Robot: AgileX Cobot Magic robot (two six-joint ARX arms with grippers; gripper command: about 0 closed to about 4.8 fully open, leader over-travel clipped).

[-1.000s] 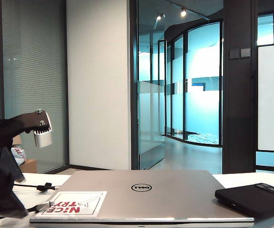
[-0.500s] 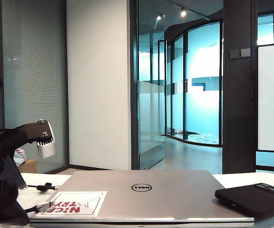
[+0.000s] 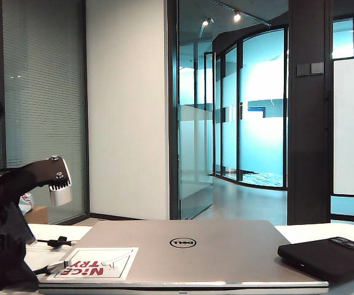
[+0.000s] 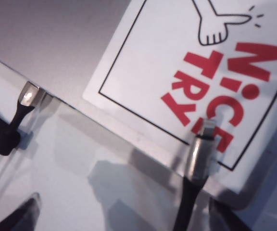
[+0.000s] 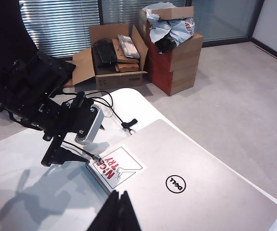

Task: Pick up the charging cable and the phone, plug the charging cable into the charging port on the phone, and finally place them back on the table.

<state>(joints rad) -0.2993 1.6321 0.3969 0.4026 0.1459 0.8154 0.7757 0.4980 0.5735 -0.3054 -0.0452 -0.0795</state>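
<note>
A: On the far left of the desk [image 3: 324,230], the left end effector [image 5: 83,155] is seen lowered, its jaws spread wide and nothing held. The charging cable [image 4: 192,192] lies between its fingertips in the left wrist view, with the silver plug tip resting against the edge of the laptop [image 3: 189,249], on the corner of the sticker [image 3: 94,263].

B: What could be expected to go wrong there?

A: The plug is thin and propped on the laptop's rim, so it could be nudged aside or pinched askew when the jaws close. The cord might also be grasped too far from the tip, leaving it floppy for insertion later.

B: And further right?

A: The phone [image 3: 327,255] is found at the right, resting partly on the laptop's right edge, untouched. The right end effector [image 5: 117,211] is held high above the laptop, well away from the phone, its fingers pressed together on nothing. The charging port cannot be made out.

B: Any containers?

A: Best seen in the right wrist view: open cardboard boxes [image 5: 114,55] on the floor, with dark flat items and packing inside; the contents cannot be identified
</note>
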